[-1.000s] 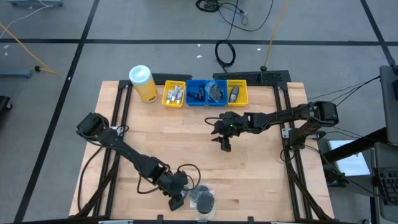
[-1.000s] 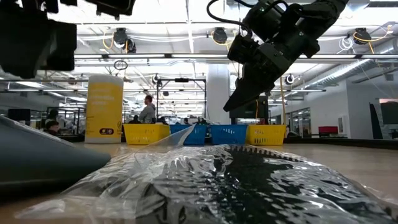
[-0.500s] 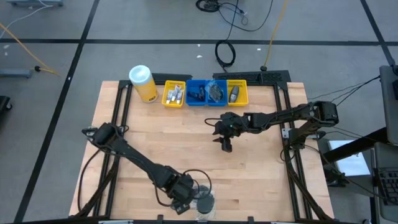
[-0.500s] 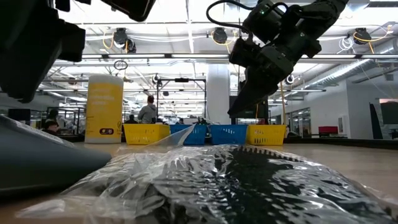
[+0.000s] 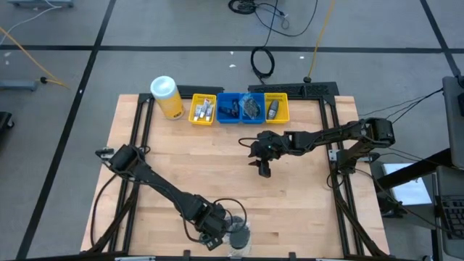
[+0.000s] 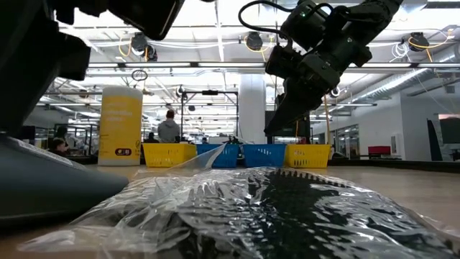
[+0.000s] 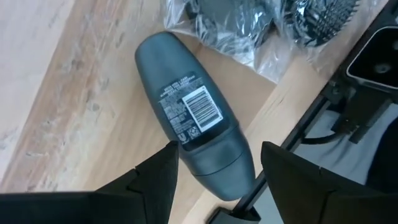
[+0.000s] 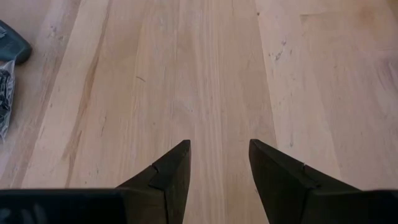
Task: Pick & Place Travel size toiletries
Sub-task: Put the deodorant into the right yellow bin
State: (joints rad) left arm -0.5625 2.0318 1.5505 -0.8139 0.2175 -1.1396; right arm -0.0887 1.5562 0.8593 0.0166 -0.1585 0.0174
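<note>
1. toiletries of travel size lie at two ends of the pale wooden counter: some sit in a row of small bins at the far edge, others lie loose at the near edge.
2. the dark grey oval bottle with a white barcode label lies on its side right at the near edge of the counter, its cap end close to the black frame rail.
3. just beside it lies a clear crinkled plastic bag holding black round hair brushes; in the low view this bag fills the foreground.
4. the left gripper hangs low over the near edge, directly above the grey bottle. its fingers stand apart on either side of the bottle's cap end, not closed on it.
5. the right gripper hovers above the middle of the counter, pointing down at bare wood. its fingers are apart and hold nothing.
6. at the far edge stand a yellow bin with small white tubes, two blue bins with dark items, and another yellow bin holding a dark bottle.
7. a tall yellow canister with a white lid stands just beside the first yellow bin.
</note>
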